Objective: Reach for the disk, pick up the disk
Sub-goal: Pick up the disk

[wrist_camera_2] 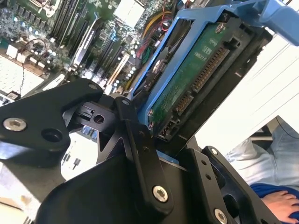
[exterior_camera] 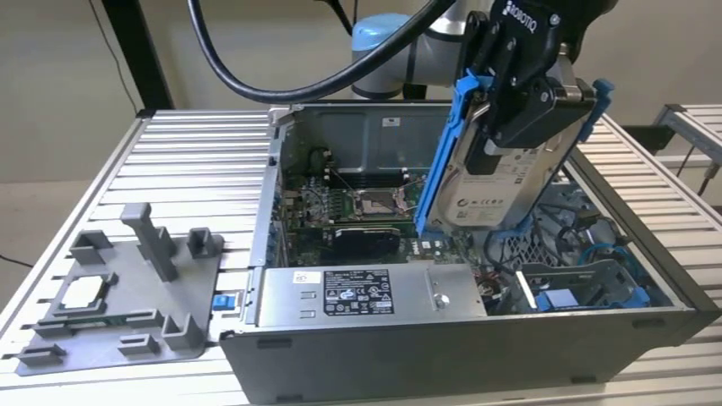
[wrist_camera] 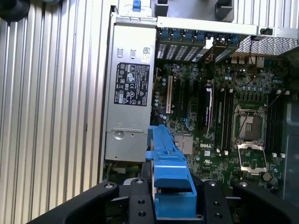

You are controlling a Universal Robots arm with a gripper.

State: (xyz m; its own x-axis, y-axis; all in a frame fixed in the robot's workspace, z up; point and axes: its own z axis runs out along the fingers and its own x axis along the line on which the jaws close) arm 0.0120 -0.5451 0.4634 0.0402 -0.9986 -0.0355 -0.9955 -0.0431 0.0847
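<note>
1. Judging from how things lie, the pick-up step is well along: the disk is already gripped and held in the air above the open computer case, clear of its contents.
2. The next move, as a judgement, would call for a firm, steady grip and care that the blue frame is kept clear of the cables and the case wall below it.
3. The hand is seen pressed together on the disk, its black fingers clamped across the upper part of the blue frame, so the opening is only as wide as the disk is thick.
4. The disk is held nearly upright, slightly tilted, hanging down from the hand, with its white label turned outward in the exterior view.
5. In the second wrist view the green circuit side of the disk is shown just beyond the fingers, with the motherboard further below.
6. In the first wrist view the blue frame is seen between the fingers, with the grey power supply box beneath and to one side of the hand.
7. The case rests on the ribbed metal table.
</note>
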